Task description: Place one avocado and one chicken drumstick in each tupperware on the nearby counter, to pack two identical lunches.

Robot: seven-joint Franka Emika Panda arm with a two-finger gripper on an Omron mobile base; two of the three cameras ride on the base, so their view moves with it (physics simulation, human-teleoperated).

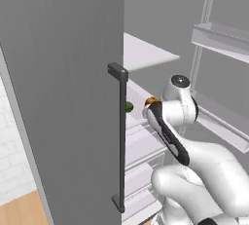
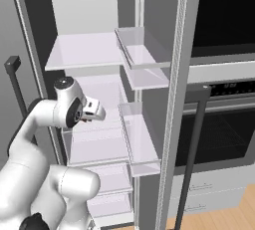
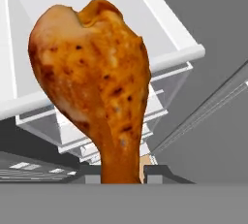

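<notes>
The gripper (image 3: 121, 175) is clamped on the thin bone end of the drumstick (image 3: 94, 80), which rises between the two dark fingertips (image 3: 89, 175) in the hand view, plump end away from the hand; behind it lie white fridge shelves (image 3: 164, 34) and stacked clear drawers (image 3: 72, 136). From the left base view the drumstick (image 1: 152, 102) shows as a small orange-brown spot just beyond the wrist, level with the middle shelf; a green avocado (image 1: 129, 106) sits just beside it to the left, partly hidden by the edge of the grey fridge door (image 1: 63, 87) and its dark vertical handle (image 1: 120, 136). From the right base view the arm (image 2: 69, 109) reaches into the open fridge (image 2: 99, 74) at the height of the middle shelves; door bins (image 2: 144, 59) hang to its right; a dark oven (image 2: 224, 124) stands further right above a strip of wooden floor (image 2: 219, 219).
</notes>
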